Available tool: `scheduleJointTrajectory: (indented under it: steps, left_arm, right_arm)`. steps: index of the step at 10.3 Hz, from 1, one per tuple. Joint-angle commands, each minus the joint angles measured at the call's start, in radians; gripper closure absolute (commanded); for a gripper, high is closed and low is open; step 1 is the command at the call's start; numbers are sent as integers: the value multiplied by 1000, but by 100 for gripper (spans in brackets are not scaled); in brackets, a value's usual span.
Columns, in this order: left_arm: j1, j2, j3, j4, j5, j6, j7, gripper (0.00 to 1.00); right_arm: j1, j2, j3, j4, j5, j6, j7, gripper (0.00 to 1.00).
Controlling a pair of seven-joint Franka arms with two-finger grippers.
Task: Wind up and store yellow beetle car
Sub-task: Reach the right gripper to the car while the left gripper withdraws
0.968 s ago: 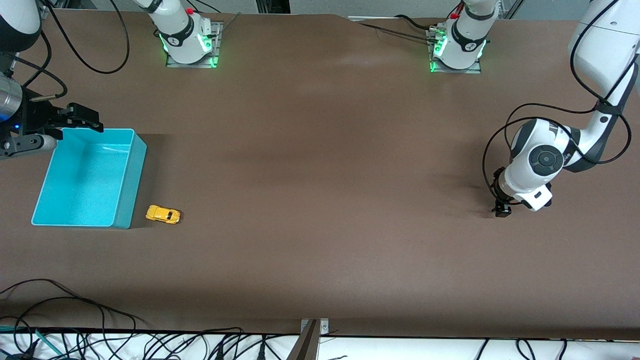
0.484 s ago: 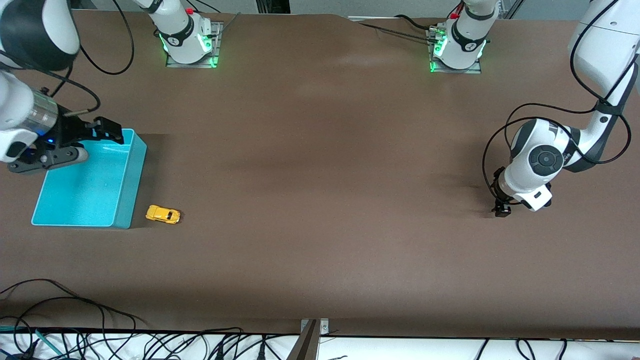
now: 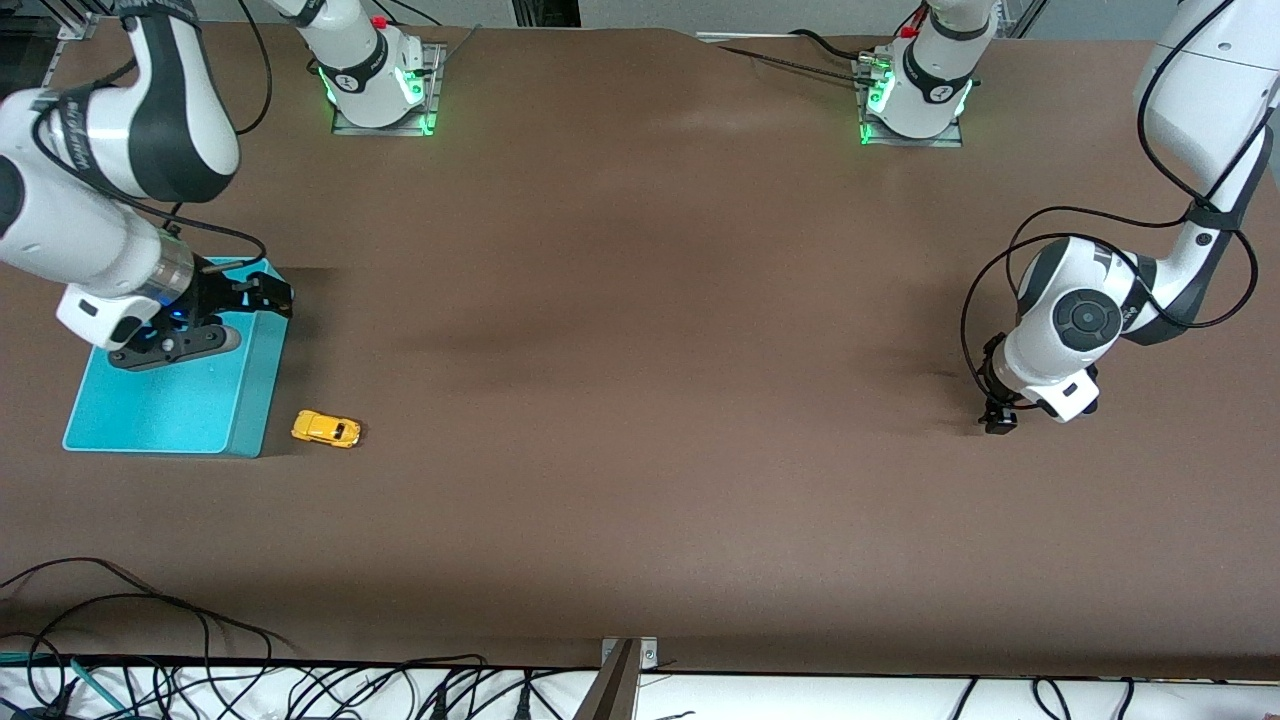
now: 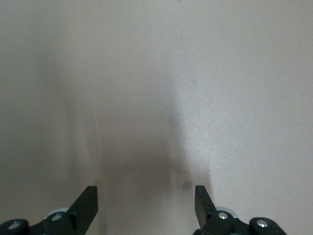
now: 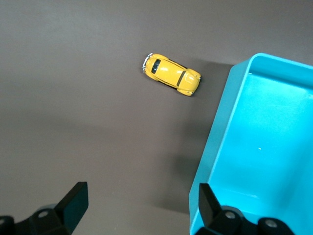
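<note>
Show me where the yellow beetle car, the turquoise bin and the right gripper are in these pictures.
yellow beetle car (image 3: 326, 428): front view, on its roof.
turquoise bin (image 3: 255, 388): front view, on the side wall beside the car.
right gripper (image 5: 142, 203): right wrist view, midway between its open fingertips, over the bin's edge.

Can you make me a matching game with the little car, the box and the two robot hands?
Things:
1. car
2. bin
3. right gripper
4. left gripper

Places:
A. low over bare table, at the left arm's end
B. on the table beside the bin
C. turquoise, nothing seen inside
D. open, over the bin's edge

Pairs: 1-B, 2-C, 3-D, 4-A
</note>
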Motion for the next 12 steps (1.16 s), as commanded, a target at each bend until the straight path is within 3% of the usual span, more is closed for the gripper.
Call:
scheduleJointTrajectory:
  steps: [1, 6, 9, 12]
  left_arm:
    - [6, -20, -6, -12, 30, -13, 3, 12]
    - [31, -35, -38, -5, 10, -19, 161, 13]
    - [238, -70, -230, -2, -90, -94, 514, 13]
    - [479, -75, -472, 21, -90, -199, 781, 0]
  right_arm:
    - [-2, -7, 2, -126, -14, 147, -20, 0]
    - [-2, 80, 28, -121, -14, 198, -326, 0]
    - [-25, 143, 28, -95, 36, 277, -821, 0]
    - [-57, 237, 27, -24, 203, 278, -1157, 0]
